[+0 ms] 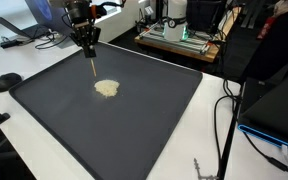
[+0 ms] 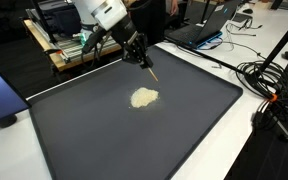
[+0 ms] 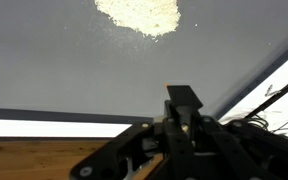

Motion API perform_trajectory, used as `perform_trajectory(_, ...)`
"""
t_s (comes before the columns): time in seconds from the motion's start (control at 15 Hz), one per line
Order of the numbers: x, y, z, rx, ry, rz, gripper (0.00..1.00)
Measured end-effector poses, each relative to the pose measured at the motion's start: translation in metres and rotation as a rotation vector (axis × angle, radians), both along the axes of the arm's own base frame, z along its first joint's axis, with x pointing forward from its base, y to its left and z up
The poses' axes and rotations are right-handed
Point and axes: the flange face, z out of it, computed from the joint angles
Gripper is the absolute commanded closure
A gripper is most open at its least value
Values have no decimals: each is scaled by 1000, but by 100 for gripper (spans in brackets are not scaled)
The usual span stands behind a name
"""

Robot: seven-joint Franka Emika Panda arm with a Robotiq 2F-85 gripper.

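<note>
My gripper (image 1: 87,47) (image 2: 139,55) hangs over the far part of a large dark grey mat (image 1: 134,120) (image 2: 104,140). It is shut on a thin tan stick (image 1: 91,66) (image 2: 151,71) that points down toward the mat, its tip well above the surface. A small pile of pale beige crumbs (image 1: 106,88) (image 2: 143,97) lies on the mat a short way from the stick's tip. In the wrist view the pile (image 3: 139,14) sits at the top, and the closed jaws (image 3: 182,100) are low in the picture. The stick itself hardly shows there.
The mat lies on a white table (image 1: 14,62) (image 2: 244,130). Cables (image 1: 224,110) (image 2: 269,85), laptops (image 1: 29,25) (image 2: 206,30) and a rack of equipment (image 1: 179,35) (image 2: 69,45) stand around the mat's edges.
</note>
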Motion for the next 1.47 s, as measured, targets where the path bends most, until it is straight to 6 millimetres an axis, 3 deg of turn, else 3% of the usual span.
perform_trajectory(0.33,1,18,27,-142,70,-31,97)
perform_trajectory(0.6,3,25,36,-258,127,-40,97)
perform_trajectory(1.47,6,75,18,-401,253,68,97)
